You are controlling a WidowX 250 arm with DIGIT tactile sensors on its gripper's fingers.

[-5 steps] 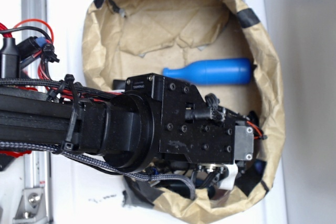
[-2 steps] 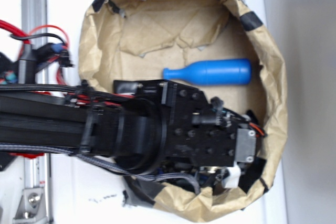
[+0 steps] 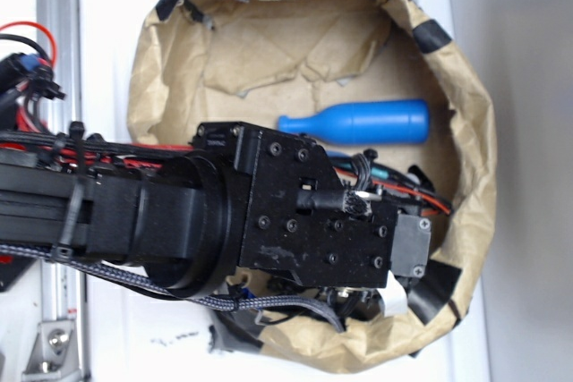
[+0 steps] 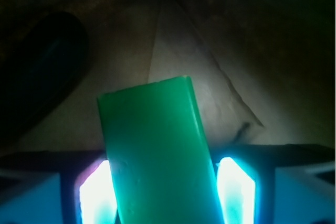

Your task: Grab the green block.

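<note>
The green block (image 4: 157, 150) is a flat bright green slab, seen only in the wrist view. It stands slightly tilted between my two glowing finger pads (image 4: 97, 195), which sit against its sides. My gripper (image 4: 167, 195) is shut on it, over the brown paper floor. In the exterior view the block is hidden under my black wrist housing (image 3: 304, 221). Only a white finger part (image 3: 394, 297) shows at the near right of the paper-lined bowl (image 3: 470, 131).
A blue bottle (image 3: 358, 123) lies on its side in the bowl, just beyond my wrist. A dark rounded shape (image 4: 42, 66) lies at the left in the wrist view. The crumpled paper walls, patched with black tape, rise all round.
The arm looks larger and closer to the exterior camera than a second ago, and the wrist has shifted a little left. The blue bottle has not moved.
</note>
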